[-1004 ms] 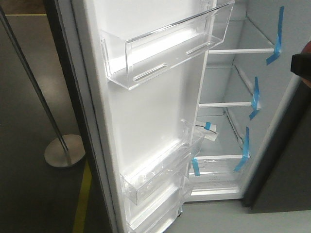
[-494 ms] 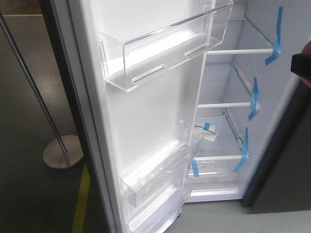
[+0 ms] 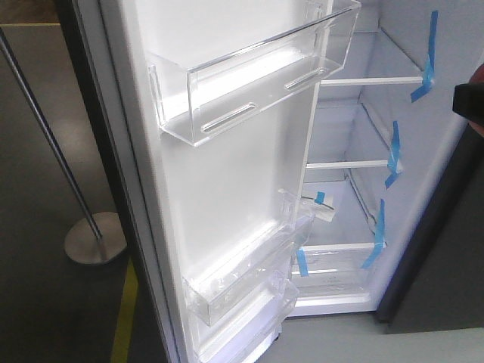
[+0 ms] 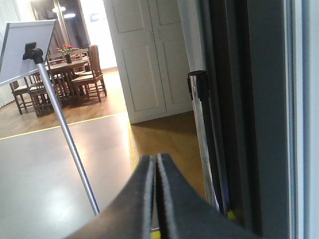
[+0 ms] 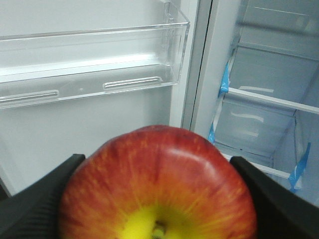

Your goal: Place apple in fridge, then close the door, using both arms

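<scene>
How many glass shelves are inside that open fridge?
3 in the front view, stacked in the dark grey fridge with its white interior: top glass shelf, middle glass shelf, bottom glass shelf. Others may lie hidden above the picture's edge.

fridge (image 3: 344,121) interior clear ahead, open door (image 3: 227,197) and jutting bins (image 3: 249,83) crowd left

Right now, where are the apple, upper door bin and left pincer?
apple (image 5: 157,184): right wrist view, red skin.
upper door bin (image 3: 265,76): front view, clear front wall.
left pincer (image 4: 155,162): left wrist view, fingertips.
</scene>
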{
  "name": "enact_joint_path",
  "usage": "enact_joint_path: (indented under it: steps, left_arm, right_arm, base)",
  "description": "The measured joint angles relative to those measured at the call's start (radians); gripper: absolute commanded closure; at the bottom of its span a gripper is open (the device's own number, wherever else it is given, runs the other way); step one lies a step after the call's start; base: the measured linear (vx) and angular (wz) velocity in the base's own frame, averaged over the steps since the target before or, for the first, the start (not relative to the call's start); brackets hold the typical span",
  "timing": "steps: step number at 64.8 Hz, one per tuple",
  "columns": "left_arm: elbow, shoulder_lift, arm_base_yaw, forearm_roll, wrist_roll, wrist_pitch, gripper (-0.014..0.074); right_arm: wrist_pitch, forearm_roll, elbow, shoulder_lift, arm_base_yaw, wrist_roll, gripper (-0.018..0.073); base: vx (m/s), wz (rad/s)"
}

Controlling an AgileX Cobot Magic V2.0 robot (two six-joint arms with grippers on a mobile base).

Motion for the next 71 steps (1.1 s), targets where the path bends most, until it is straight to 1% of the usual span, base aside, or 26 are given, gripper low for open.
enact_joint_path:
  steps: [71]
  left_arm:
    - [0.000,0.000,0.000,0.000,0.000,0.000,0.0603]
  right_arm:
    - [0.000,0.000,0.000,0.000,0.000,0.000,0.0500]
  base:
    - [0.00,0.00]
